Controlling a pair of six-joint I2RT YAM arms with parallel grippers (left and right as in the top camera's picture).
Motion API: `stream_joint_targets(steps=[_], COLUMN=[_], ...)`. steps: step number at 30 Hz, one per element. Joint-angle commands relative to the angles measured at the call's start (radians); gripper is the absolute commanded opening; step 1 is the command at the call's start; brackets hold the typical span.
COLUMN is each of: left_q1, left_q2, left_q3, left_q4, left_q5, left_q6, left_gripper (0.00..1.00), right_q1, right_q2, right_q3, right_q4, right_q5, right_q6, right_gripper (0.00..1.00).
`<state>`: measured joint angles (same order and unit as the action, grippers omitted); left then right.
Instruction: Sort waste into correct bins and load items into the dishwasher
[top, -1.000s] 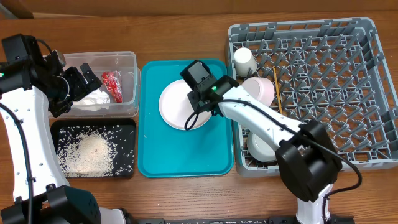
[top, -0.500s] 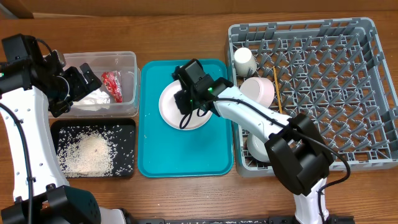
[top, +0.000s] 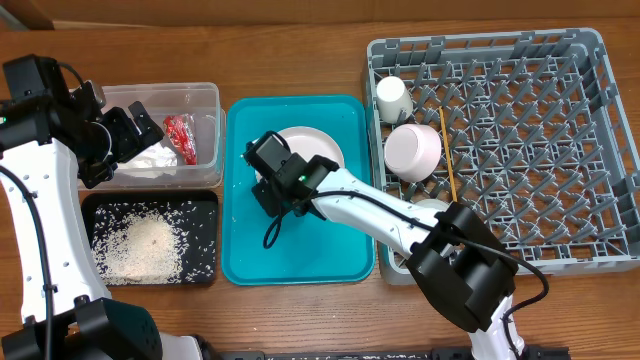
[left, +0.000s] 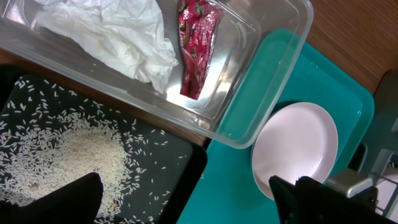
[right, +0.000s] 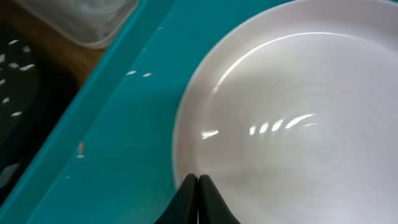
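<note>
The pale pink plate (top: 315, 148) (right: 298, 118) lies on the teal tray (top: 340, 250). My right gripper (top: 266, 188) (right: 198, 182) is shut, tips pressed together at the plate's left rim, with nothing seen between them. My left gripper (top: 135, 125) (left: 186, 199) hangs open over the clear tub (top: 208, 95), which holds the red wrapper (top: 181, 137) (left: 198, 46) and white tissue (top: 150, 160) (left: 118, 37). Rice (top: 145, 245) fills the black tray (top: 207, 203). In the grey dish rack (top: 600, 60) are the cup (top: 392, 98), a pinkish bowl (top: 413, 150) and chopsticks (top: 448, 160).
A second pale bowl (top: 432, 207) sits in the rack's near left corner, partly hidden by my right arm. That arm stretches across the teal tray's right side and the rack's left edge. Bare wooden table surrounds everything.
My right arm has swung left across the plate to its left rim, and its jaws have closed. The left arm and the waste have not moved.
</note>
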<state>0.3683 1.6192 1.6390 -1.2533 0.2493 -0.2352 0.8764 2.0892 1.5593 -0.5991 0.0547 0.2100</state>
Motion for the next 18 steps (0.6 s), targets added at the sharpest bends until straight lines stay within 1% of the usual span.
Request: stream_joint_targets(steps=[1,4,8,11,13,16,18], left_q1=[-0.005,-0.005,-0.005,-0.005,-0.005,-0.005,-0.005], left_q2=[-0.016,-0.016,-0.016,-0.016,-0.016,-0.016,-0.016], left_q3=[0.013,0.013,0.013,0.013,0.013,0.013,0.013], left_q4=[0.001,0.001,0.001,0.001,0.001,0.001,0.001], left_q5=[-0.006,-0.006,-0.006,-0.006,-0.006,-0.006,-0.006], left_q6=[0.011,0.011,0.011,0.011,0.011,0.011,0.011], left_gripper=[1.0,1.0,1.0,1.0,1.0,1.0,1.0], right_q1=[-0.011,-0.011,-0.011,-0.011,-0.011,-0.011,-0.008], right_q2=[0.004,0.004,0.004,0.004,0.004,0.004,0.004], right_q3=[-0.009,-0.029,-0.073,-0.09,-0.09,-0.091,-0.093], right_q4=[0.006,0.028,0.077,0.099,0.104,0.119,0.12], right_q5=[0.098,0.094,0.079,0.018,-0.054,-0.224,-0.286], right_q6=[0.08,0.083,0.083,0.083,0.083,0.083,0.083], right_gripper=[0.04,0.05,0.1,0.15,0.19,0.2,0.2])
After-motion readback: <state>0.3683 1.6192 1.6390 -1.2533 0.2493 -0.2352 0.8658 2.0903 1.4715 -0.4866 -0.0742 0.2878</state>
